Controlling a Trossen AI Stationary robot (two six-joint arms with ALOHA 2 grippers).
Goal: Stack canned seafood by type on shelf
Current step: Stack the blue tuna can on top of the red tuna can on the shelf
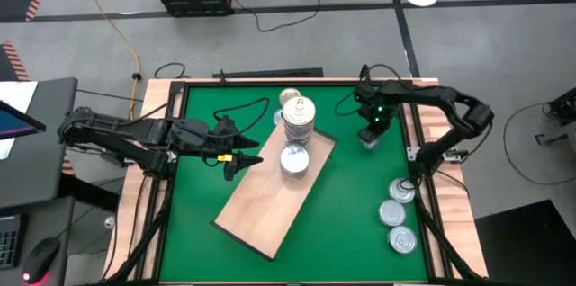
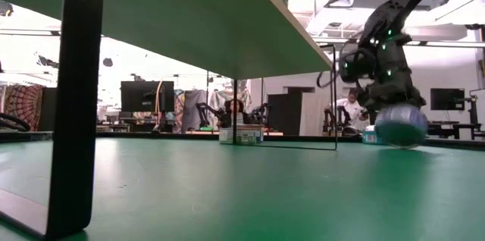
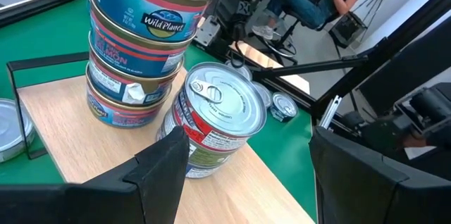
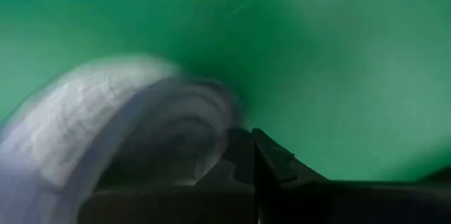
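1. High view: shelf (image 1: 270, 205) carries one tall stack of tins (image 1: 298, 120) and a separate short stack; three tins (image 1: 396, 214) wait on the surface (image 1: 360, 232). Roughly half done.
2. Low view: right gripper (image 2: 400, 116) over a blurred tin (image 2: 402, 126).
3. Left wrist view: left gripper (image 3: 243, 175) wide, empty, by the stack.
4. Right wrist view: jaws shut beside the tin, apparently ungripped.

In the right wrist view a tin (image 4: 106, 132) beside the closed fingers is smeared by blur, its label unreadable and its left side cut off. In the low view the same tin (image 2: 401, 125) is blurred too. The left wrist view crops the top of the tall stack (image 3: 148, 34).
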